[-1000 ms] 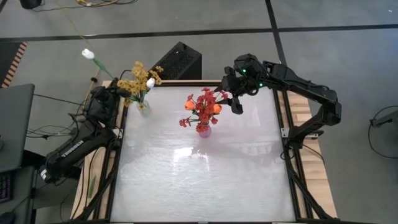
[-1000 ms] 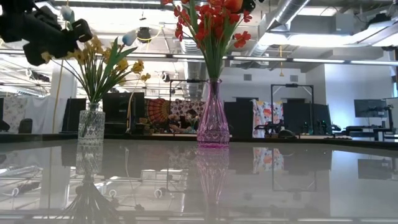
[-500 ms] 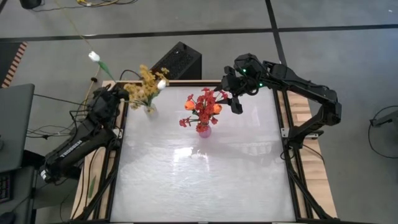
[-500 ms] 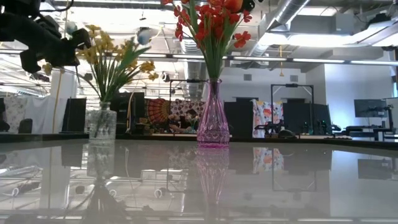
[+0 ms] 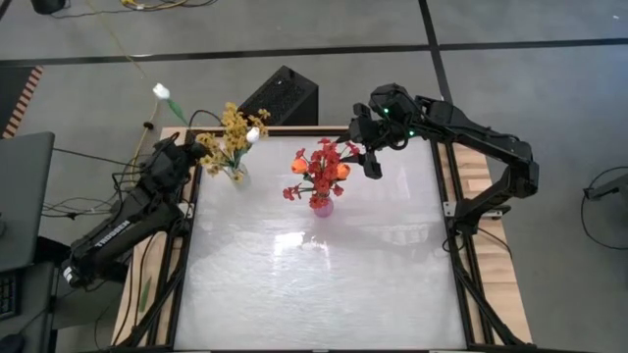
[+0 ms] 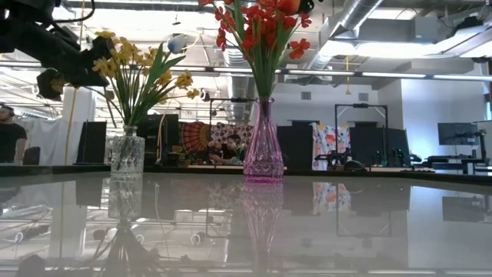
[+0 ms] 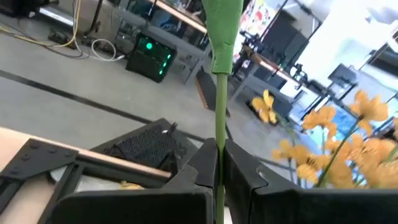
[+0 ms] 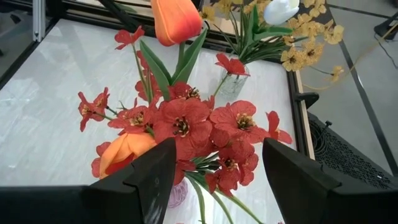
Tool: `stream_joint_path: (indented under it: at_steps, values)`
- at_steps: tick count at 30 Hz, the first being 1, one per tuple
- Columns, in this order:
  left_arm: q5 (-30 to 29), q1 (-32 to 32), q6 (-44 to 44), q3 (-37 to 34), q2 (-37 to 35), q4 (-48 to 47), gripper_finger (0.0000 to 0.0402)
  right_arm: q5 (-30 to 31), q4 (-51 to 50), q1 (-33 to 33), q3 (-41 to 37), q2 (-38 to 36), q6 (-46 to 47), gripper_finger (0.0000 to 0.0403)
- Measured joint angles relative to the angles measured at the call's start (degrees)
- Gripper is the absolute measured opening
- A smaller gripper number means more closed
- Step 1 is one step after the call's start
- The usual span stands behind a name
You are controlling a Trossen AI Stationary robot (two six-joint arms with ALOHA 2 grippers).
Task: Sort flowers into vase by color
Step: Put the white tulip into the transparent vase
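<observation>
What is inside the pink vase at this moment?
The pink vase holds red flowers and two orange tulip blooms. Their green stems enter its neck; the stem ends inside cannot be made out through the patterned glass.

Black box (image 5: 281,95) on floor beyond table (image 5: 314,284); person (image 6: 9,138) in background room.

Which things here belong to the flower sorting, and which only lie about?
Job:
red flowers
orange tulips
pink vase
yellow flowers
clear vase
white tulip, its stem in the left end effector

Lying about:
black box
cables
</observation>
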Motion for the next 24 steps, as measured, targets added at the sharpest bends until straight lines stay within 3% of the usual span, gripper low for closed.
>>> stream_joint_path:
  at_steps: [12,24]
  values:
    - [-2.19,-2.85,0.04,0.00,-0.02,3.83,0.0000,0.00,1.52,0.00,0.00,0.00,0.02,0.0265]
    - [-10.64,-6.94,2.76,-0.04,2.22,6.18,0.0000,0.00,1.61,0.00,0.00,0.02,0.02,0.0265]
